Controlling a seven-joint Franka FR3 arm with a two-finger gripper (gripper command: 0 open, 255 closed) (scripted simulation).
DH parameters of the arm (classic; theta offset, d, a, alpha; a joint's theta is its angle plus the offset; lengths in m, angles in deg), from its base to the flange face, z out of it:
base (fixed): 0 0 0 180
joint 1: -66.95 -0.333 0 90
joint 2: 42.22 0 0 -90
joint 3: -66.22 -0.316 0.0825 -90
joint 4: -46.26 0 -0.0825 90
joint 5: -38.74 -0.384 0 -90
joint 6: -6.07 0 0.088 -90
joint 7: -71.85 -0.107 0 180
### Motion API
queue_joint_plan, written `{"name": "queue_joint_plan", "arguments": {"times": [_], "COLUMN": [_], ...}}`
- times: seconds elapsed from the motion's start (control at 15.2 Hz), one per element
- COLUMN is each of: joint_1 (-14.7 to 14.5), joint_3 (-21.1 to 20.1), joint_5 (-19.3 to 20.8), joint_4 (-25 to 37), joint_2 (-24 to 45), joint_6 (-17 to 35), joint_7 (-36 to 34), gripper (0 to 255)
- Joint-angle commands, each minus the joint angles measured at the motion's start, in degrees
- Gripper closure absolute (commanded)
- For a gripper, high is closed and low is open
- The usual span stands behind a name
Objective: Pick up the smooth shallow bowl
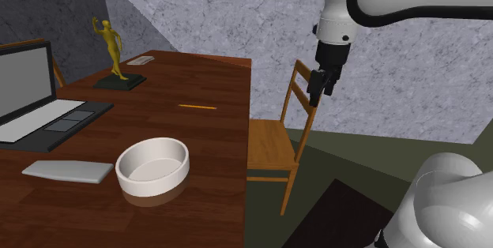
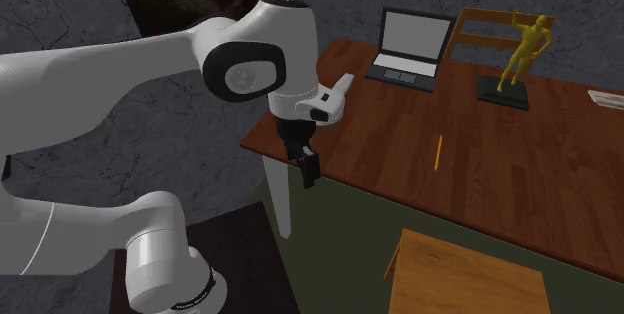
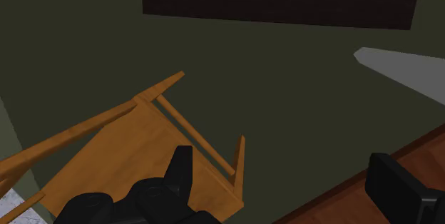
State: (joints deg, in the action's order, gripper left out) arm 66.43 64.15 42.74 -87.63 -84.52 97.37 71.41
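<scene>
While my tool (image 1: pixel 321 96) hangs with its fingers spread above the wooden chair (image 1: pixel 272 148), I see the white bowl (image 1: pixel 152 167) well apart from that chair, upright on the tabletop (image 1: pixel 213 128), with bare wood on its chair-facing side up to the edge.

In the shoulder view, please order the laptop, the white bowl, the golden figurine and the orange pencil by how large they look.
1. laptop, though the edge cuts it
2. white bowl
3. golden figurine; it stands farther off, so its true rank against the bowl is unsure
4. orange pencil
</scene>
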Motion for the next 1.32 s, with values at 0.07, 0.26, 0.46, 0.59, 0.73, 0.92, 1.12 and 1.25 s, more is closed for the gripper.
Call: {"name": "queue_joint_plan", "arguments": {"times": [0.07,0.26,0.46,0.59,0.73,0.92,1.12,1.25], "joint_1": [-0.31,-1.19,-1.92,-2.37,-2.75,-3.27,-3.79,-4.18], "joint_3": [-0.85,-3.37,-5.86,-7.45,-9.02,-11.28,-13.38,-14.68], "joint_5": [-0.7,-2.58,-4.1,-4.86,-5.42,-5.81,-5.63,-5.18], "joint_4": [0.14,0.98,2.45,3.79,5.4,8.34,11.9,14.63], "joint_2": [1.27,5.39,9.94,13.19,16.6,21.97,27.63,31.55], "joint_6": [1.06,4.2,7.23,9.16,10.97,13.45,15.57,16.75], "joint_7": [-1.13,-4.45,-7.66,-9.79,-11.9,-15.1,-18.35,-20.56], "gripper": [0,0,0,0,0,0,0,0]}}
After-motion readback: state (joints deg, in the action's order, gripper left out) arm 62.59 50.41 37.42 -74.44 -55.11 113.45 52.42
